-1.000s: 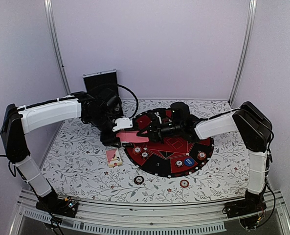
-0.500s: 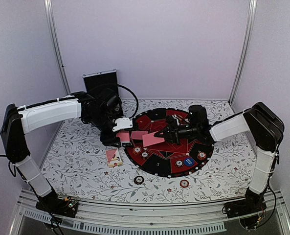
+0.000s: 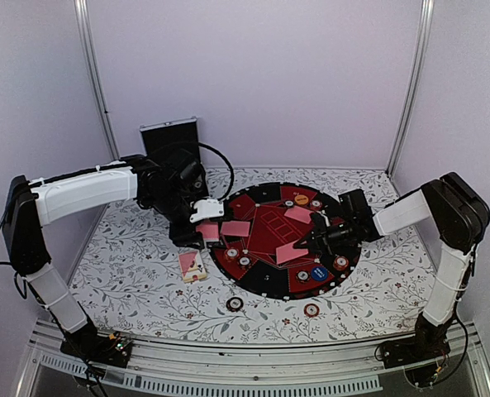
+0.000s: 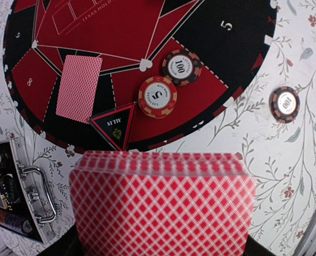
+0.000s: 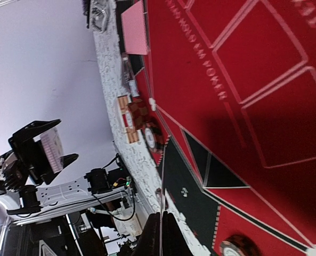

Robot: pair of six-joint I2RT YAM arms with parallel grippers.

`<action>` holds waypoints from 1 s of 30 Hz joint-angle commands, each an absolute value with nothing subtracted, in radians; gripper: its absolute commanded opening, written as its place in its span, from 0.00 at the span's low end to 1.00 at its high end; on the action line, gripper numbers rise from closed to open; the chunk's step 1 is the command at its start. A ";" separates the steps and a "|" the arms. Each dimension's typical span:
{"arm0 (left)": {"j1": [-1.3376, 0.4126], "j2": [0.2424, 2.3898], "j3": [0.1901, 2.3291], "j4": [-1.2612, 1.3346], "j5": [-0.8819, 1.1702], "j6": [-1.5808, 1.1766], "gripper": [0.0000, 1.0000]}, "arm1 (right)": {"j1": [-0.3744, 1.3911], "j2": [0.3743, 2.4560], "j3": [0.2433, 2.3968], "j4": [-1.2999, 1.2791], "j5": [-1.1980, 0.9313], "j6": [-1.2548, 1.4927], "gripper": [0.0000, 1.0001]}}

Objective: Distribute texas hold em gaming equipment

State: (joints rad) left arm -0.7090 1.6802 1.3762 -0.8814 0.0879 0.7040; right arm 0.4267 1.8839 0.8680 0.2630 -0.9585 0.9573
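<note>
My left gripper (image 3: 204,232) is shut on a deck of pink-backed cards (image 4: 163,205) and holds it over the left rim of the round red-and-black poker mat (image 3: 265,285). My right gripper (image 3: 310,245) is shut on a single pink card (image 3: 289,253), held low over the mat's near right part; in the right wrist view the card shows edge-on between the fingers (image 5: 153,236). Two cards lie face down on the mat, one at the left (image 3: 236,228) and one at the far right (image 3: 299,214). Several chips, a blue button (image 3: 319,273) and an orange button (image 3: 301,199) sit near the mat's rim.
The small pink card box (image 3: 192,265) lies on the floral cloth left of the mat. Two chips (image 3: 235,303) (image 3: 311,310) lie on the cloth in front of the mat. The open silver-edged black case (image 3: 170,141) stands at the back left, behind my left arm.
My right gripper has drawn one card away from the deck and carried it right and nearer over the mat. The left arm and the deck have not moved.
</note>
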 commanded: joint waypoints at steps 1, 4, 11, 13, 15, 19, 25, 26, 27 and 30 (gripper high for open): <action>-0.716 1.657 1.391 -0.885 0.091 0.709 0.00 | 0.393 1.866 0.949 -0.056 -0.857 0.697 0.05; -0.716 1.658 1.387 -0.886 0.093 0.709 0.00 | 0.391 1.893 0.986 -0.126 -0.787 0.615 0.04; -0.716 1.658 1.389 -0.889 0.095 0.708 0.00 | 0.390 1.949 1.058 -0.191 -0.722 0.563 0.03; -0.716 1.658 1.386 -0.890 0.095 0.709 0.00 | 0.390 1.954 1.066 -0.218 -0.700 0.543 0.03; -0.716 1.658 1.385 -0.890 0.099 0.709 0.00 | 0.390 1.955 1.069 -0.249 -0.662 0.523 0.03; -0.716 1.664 1.386 -0.890 0.101 0.708 0.00 | 0.390 1.939 1.065 -0.291 -0.593 0.492 0.05; -0.718 1.667 1.392 -0.896 0.107 0.707 0.00 | 0.389 1.903 1.058 -0.325 -0.530 0.475 0.24; -0.718 1.667 1.393 -0.898 0.109 0.707 0.00 | 0.390 1.900 1.060 -0.330 -0.522 0.475 0.31; -0.719 1.666 1.393 -0.899 0.109 0.706 0.00 | 0.390 1.895 1.063 -0.334 -0.515 0.475 0.35; -0.719 1.667 1.393 -0.902 0.109 0.704 0.00 | 0.389 1.885 1.080 -0.363 -0.479 0.472 0.42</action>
State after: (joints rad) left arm -0.7090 1.6802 1.3762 -0.8959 0.0940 0.7044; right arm 0.3946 1.9060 1.0611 -0.2829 -0.5919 0.4915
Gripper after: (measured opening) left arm 0.649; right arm 0.394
